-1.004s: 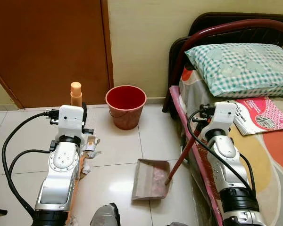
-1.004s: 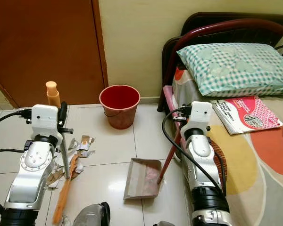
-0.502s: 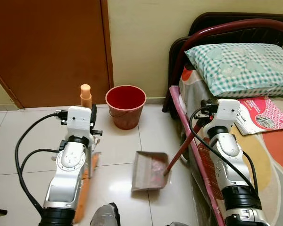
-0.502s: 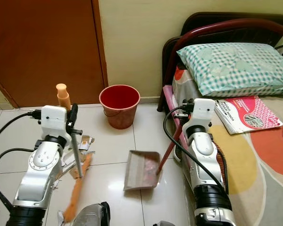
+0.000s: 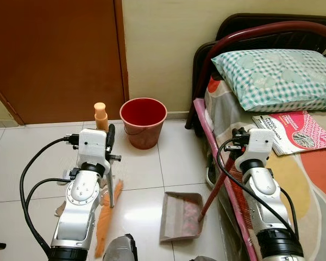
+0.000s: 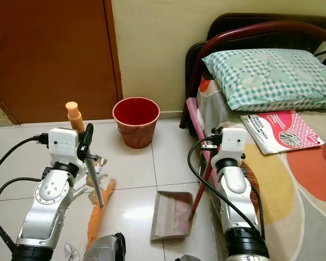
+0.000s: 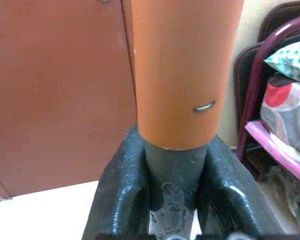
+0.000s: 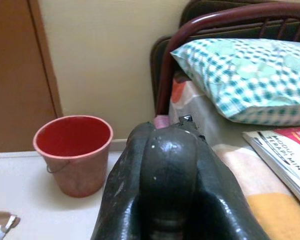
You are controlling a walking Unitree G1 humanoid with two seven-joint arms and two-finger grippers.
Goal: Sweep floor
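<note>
On the white tiled floor point(image 6: 168, 157), close to the robot, lies the orange bristle head of the broom point(image 6: 99, 209), with small scraps of paper and cardboard point(image 6: 92, 176) beside it. The left gripper point(image 7: 172, 192) has its two black fingers point(image 7: 122, 195) closed tightly on the grey broom shaft, just under the orange handle grip point(image 7: 182, 75), and it holds the broom tilted above the tiles. A little to the right, the pinkish brown plastic dustpan point(image 6: 172, 215) rests flat on the floor beside the edge of the bed point(image 6: 293, 179), and some pink dirt lies inside it. Its dark red long handle point(image 6: 200, 187) rises toward the right gripper point(image 8: 165, 165), which is clamped around the top of that handle. Further away, a red plastic bucket point(image 6: 135, 122) stands on the floor near the cream wall, next to the brown wooden door point(image 6: 49, 54). On the bed lie a red magazine point(image 6: 280, 130) and a green checked pillow point(image 6: 266, 68).
</note>
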